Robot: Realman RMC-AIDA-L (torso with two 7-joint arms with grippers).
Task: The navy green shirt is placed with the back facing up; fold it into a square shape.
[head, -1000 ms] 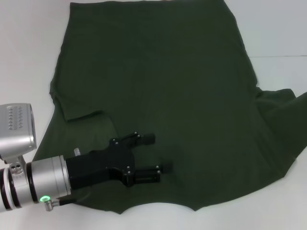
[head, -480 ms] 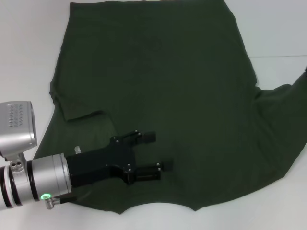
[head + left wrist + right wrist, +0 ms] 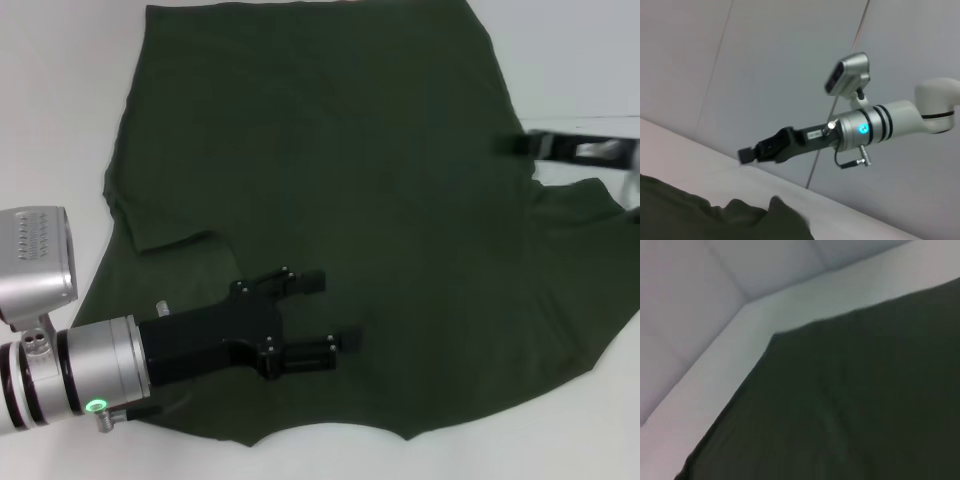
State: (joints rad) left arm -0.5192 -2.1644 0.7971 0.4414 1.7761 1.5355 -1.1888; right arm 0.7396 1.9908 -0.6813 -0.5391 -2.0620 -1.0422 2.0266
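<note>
The left gripper (image 3: 325,312) hangs open over the near left part of the flat shirt (image 3: 330,180), and the right gripper (image 3: 520,146) is at its right edge.

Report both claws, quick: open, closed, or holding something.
Left claw: open, empty, over the shirt near its collar end.
Right claw: at the shirt's right edge; state cannot be told.

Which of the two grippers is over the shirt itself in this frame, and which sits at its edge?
The left gripper, fingers spread open, is over the navy green shirt near its front edge. The right gripper is only at the shirt's right edge, coming in from the side.
</note>
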